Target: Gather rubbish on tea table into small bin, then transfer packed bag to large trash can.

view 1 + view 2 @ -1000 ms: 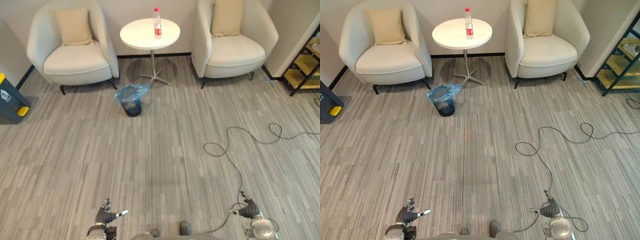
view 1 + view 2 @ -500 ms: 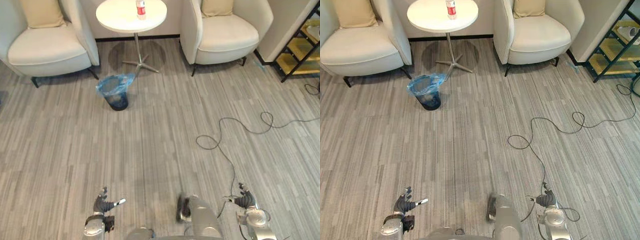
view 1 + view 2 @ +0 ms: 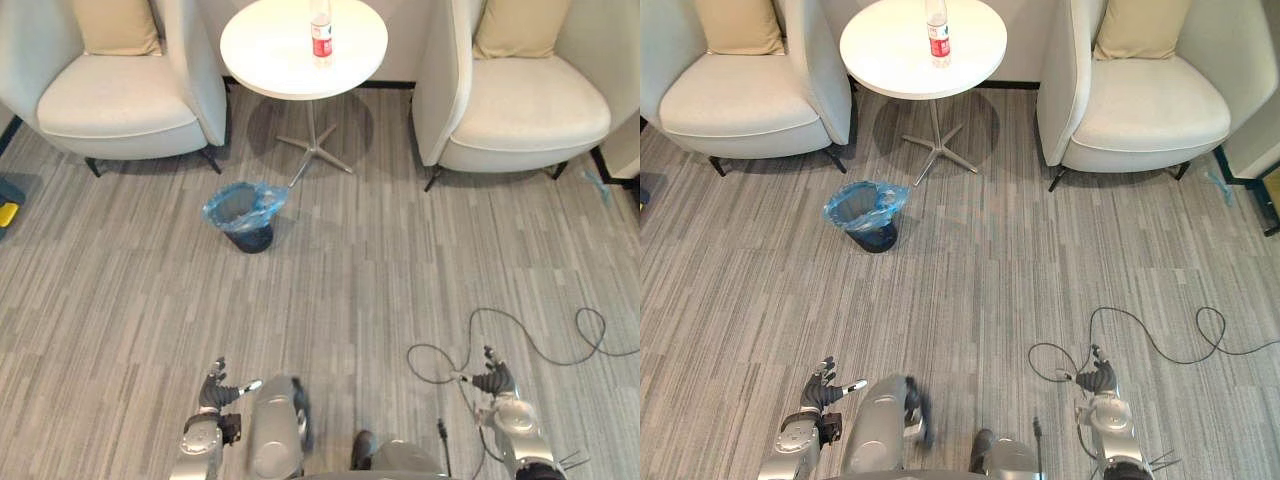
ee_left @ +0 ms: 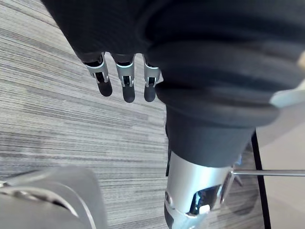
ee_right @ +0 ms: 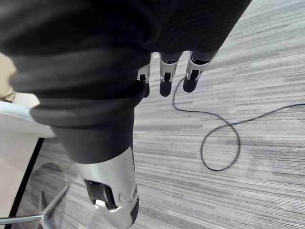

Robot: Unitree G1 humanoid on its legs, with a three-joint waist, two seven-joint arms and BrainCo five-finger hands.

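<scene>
A round white tea table (image 3: 303, 58) stands between two armchairs, with a clear plastic bottle with a red label (image 3: 321, 22) upright on it. On the floor in front of it, slightly left, sits a small dark bin lined with a blue bag (image 3: 245, 213). My left hand (image 3: 214, 393) hangs low at the bottom left, far from the table, its fingers (image 4: 124, 82) straight and empty. Low at the bottom right is my right hand (image 3: 493, 381), its fingers (image 5: 164, 78) also straight over the bare floor. A dark large trash can with a yellow part (image 3: 7, 203) shows at the left edge.
Two cream armchairs (image 3: 110, 100) (image 3: 520, 105) with tan cushions flank the table. Grey striped carpet stretches between me and the small bin.
The whole picture has shifted, so the camera has moved; the table, chairs and bin now look nearer. Both hands stay low at my sides, open and empty.
</scene>
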